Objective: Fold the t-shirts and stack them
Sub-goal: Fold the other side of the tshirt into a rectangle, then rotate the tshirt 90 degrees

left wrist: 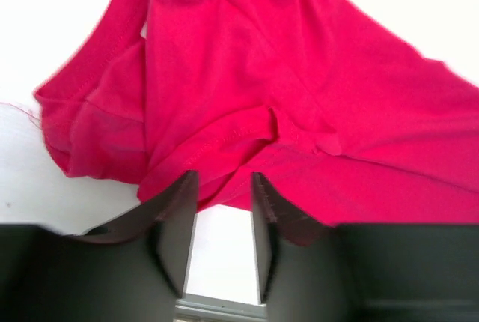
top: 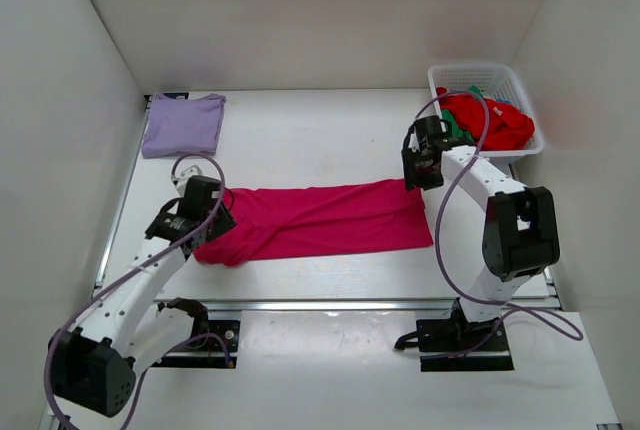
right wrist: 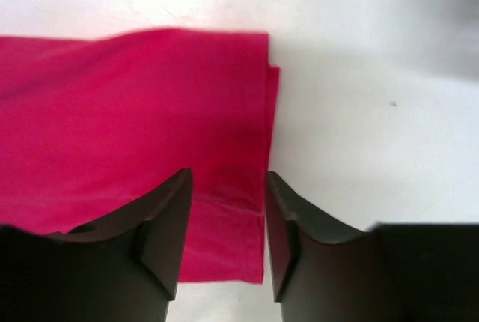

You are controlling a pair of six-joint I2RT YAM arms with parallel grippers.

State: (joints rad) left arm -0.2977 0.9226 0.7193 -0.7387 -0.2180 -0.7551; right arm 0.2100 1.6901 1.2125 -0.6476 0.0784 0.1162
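The large magenta-pink t-shirt (top: 320, 220) lies as a long folded band across the middle of the table. My left gripper (top: 213, 214) is at its bunched left end and stands open. In the left wrist view, the left gripper (left wrist: 224, 181) has bare table showing between its fingers, and the rumpled cloth (left wrist: 247, 90) lies just past the tips. My right gripper (top: 416, 179) hovers open over the band's far right corner. In the right wrist view, the right gripper (right wrist: 227, 180) is above the shirt's edge (right wrist: 247, 150) and grips nothing. A folded lavender t-shirt (top: 183, 123) lies at the far left.
A white lattice basket (top: 520, 80) at the far right holds a red t-shirt (top: 495, 122) and a green one (top: 456, 126). White walls close in the table on the left, back and right. A metal rail (top: 330, 303) runs along the near edge.
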